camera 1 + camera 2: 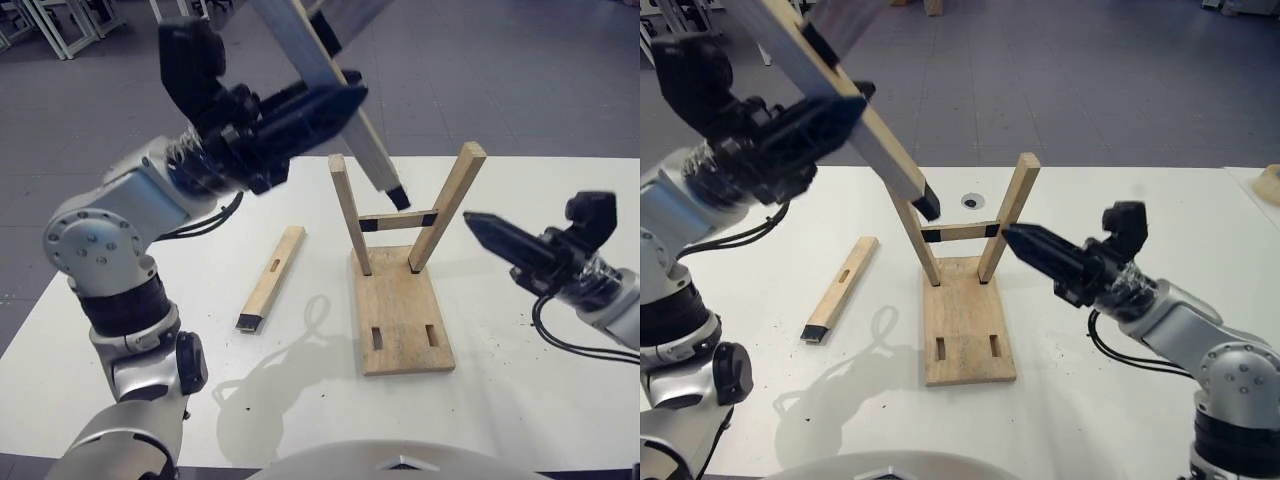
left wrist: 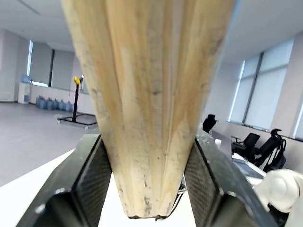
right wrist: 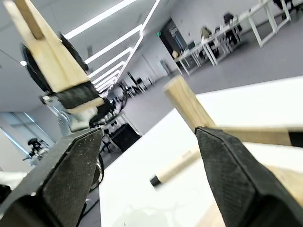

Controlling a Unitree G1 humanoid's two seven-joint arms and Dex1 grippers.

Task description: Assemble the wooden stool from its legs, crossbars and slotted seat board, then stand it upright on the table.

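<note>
Left gripper (image 1: 340, 100): clamping the held leg (image 1: 375, 155) between both fingers (image 2: 90, 184), hanging high above the table's left-centre.
Held leg: slanting down from the upper left, pointing its black-capped end at the space just above the crossbar (image 1: 398, 221), hanging clear of the table.
Right gripper (image 1: 1012, 238): hovering with fingers spread apart around nothing, pointing leftward just beside the right standing leg (image 1: 447, 205), at about crossbar height, keeping a small gap from it.
Seat board (image 1: 400, 320): lying flat at the middle of the table (image 1: 520, 400), carrying two legs at its far end.
Left standing leg (image 1: 350, 215): rising from the board's far left slot, leaning slightly outward.
Right standing leg: rising from the far right slot, leaning outward to the right.
Crossbar: bridging the two standing legs about halfway up, showing black at both ends.
Near slots (image 1: 377, 338): sitting open and unfilled, side by side at the board's near end.
Loose leg (image 1: 273, 275): lying flat on the table left of the board, well apart from it, showing a slot on its upper face and turning a black cap toward the near edge.
</note>
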